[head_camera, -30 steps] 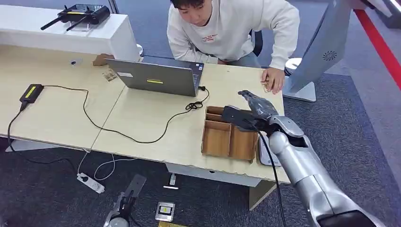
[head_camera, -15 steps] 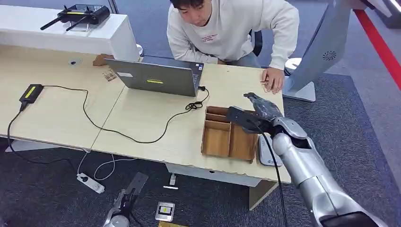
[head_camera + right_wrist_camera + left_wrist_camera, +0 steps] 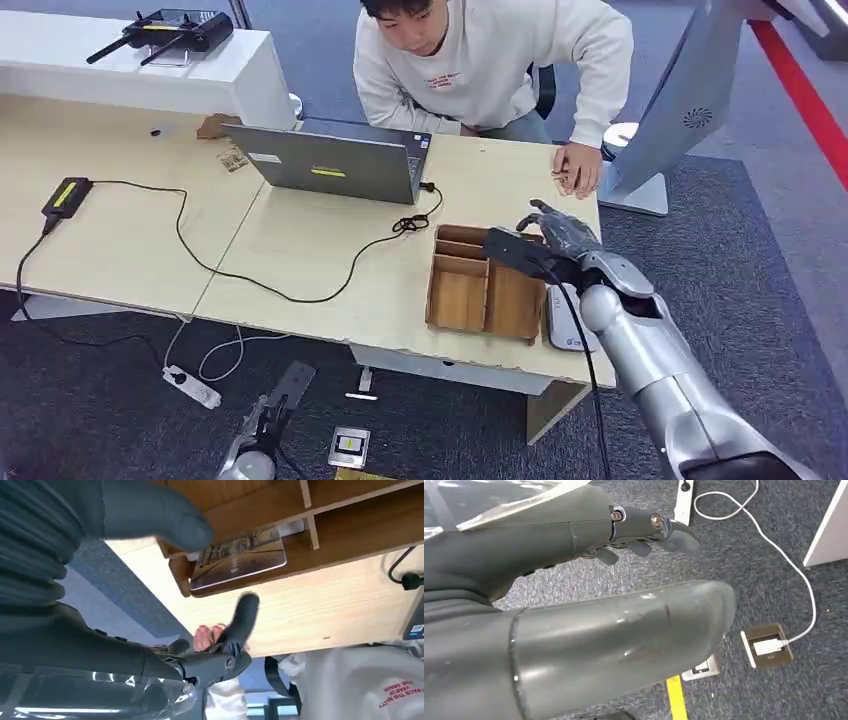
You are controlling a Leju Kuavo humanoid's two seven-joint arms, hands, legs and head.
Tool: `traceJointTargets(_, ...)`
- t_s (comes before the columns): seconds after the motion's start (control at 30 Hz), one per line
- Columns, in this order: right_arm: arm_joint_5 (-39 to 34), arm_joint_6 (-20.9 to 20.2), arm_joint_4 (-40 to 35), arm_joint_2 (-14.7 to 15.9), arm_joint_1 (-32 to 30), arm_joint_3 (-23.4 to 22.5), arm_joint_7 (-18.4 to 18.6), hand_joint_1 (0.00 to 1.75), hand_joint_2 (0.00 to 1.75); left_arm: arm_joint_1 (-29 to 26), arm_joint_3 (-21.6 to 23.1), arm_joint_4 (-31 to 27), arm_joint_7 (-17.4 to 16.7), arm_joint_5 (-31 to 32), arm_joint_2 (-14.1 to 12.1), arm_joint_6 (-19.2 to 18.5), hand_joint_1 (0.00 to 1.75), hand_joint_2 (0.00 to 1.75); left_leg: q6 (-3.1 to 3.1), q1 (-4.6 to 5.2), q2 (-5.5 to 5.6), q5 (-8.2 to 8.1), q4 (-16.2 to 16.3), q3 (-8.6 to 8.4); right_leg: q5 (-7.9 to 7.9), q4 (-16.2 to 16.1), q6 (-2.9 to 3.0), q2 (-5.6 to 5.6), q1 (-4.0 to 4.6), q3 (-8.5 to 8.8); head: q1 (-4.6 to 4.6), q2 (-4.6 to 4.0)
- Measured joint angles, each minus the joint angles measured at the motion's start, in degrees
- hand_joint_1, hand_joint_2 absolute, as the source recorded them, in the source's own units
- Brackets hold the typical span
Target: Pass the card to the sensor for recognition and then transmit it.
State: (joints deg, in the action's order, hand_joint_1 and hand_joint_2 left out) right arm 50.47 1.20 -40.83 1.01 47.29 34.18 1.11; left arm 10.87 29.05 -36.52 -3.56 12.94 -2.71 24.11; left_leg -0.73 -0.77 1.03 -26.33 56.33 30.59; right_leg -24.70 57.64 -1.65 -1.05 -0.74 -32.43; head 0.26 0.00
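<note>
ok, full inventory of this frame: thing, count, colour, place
desk: 1, light wood, centre
wooden tray: 1, brown, desk's near right
card: 1, brownish print, in tray
laptop: 1, grey, desk's far side
black cable: 1, across desk
small black box: 1, yellow label, desk's left
white device: 1, right of tray
power strip: 1, white, floor
person: 1, white sweatshirt, behind desk
right hand: grey, open over tray
left hand: grey, above floor
</note>
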Motion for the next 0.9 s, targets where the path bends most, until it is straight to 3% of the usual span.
traceJointTargets(0.9,-0.7,2.6,0.2,-0.7,0.0,-1.0,-0.9,1.75,1.75,-0.4,-0.2,0.8,0.3,-1.0,0.0,0.0,0.0,0.0,0.0,0.0,0.01,0.0,0.0,0.01,0.0,0.0,0.0,0.0,0.0,0.0,0.0,0.0)
